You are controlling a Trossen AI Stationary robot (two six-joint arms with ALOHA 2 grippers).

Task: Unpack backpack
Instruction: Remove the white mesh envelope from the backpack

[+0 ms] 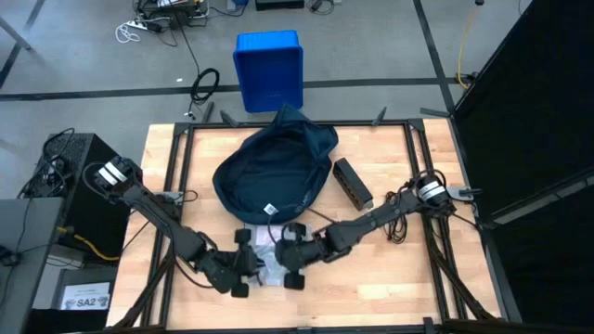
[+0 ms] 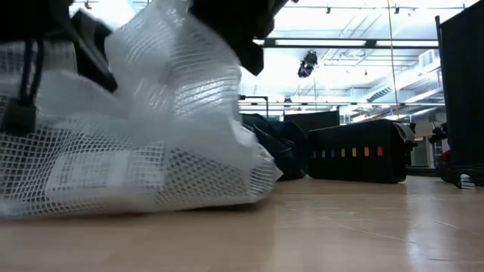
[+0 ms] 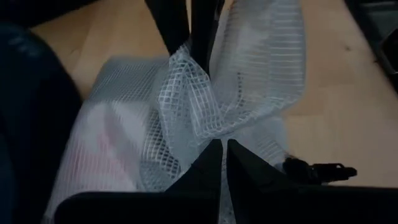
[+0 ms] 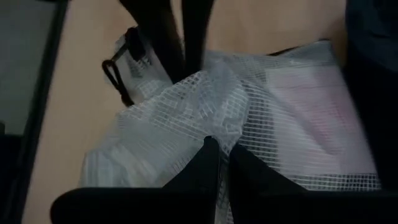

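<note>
Backpack (image 1: 275, 172) lying flat, long axis toward blue bin (image 1: 268, 70), pincers (image 1: 271, 260) pinching mesh pouch (image 2: 151, 151)

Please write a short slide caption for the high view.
Both grippers pinch a white mesh pouch beside the navy backpack.

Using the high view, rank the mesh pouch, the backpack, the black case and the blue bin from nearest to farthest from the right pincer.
1. Mesh pouch, pinched at the right pincer.
2. Backpack, just beyond, table centre.
3. Black case, right of the backpack.
4. Blue bin, on the floor past the table's far edge.
</note>
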